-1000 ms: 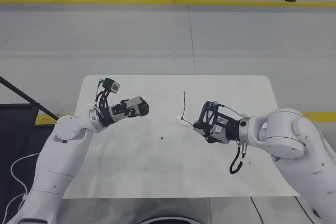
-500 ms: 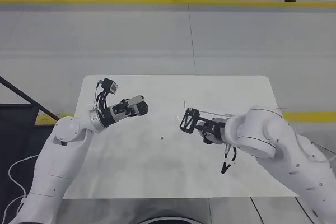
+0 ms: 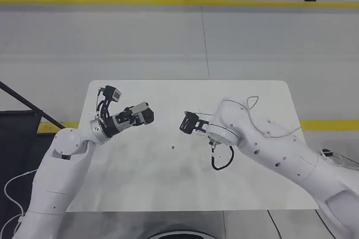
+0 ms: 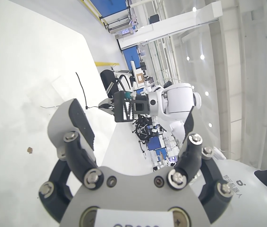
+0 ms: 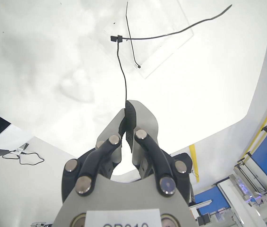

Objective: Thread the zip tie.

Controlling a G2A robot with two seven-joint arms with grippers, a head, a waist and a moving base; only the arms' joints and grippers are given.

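The right gripper (image 5: 127,103) is located above the middle of the white table (image 3: 137,179), with its 2 fingers pressed together on 1 end of the black zip tie (image 5: 116,38). From the fingertips, the strap runs outward to the tie's square head. At the head it turns at roughly a right angle, and the remaining length curves away toward the table's far edge. The tie is clear of the table surface and is supported by the right gripper alone. Whether the strap passes through the head cannot be determined. The left gripper (image 3: 147,113) is positioned above the left half of the table and faces the right gripper, well apart from it. Its 2 fingers are spread wide and there is nothing between them. A clear rectangular sheet (image 5: 157,53) lies flat on the table below the suspended tie. On this sheet lies a thinner black strand (image 5: 131,48) with a small dark end. 1 small brown speck (image 4: 30,150) rests on the table, nearer the robot's edge of the table than either gripper.
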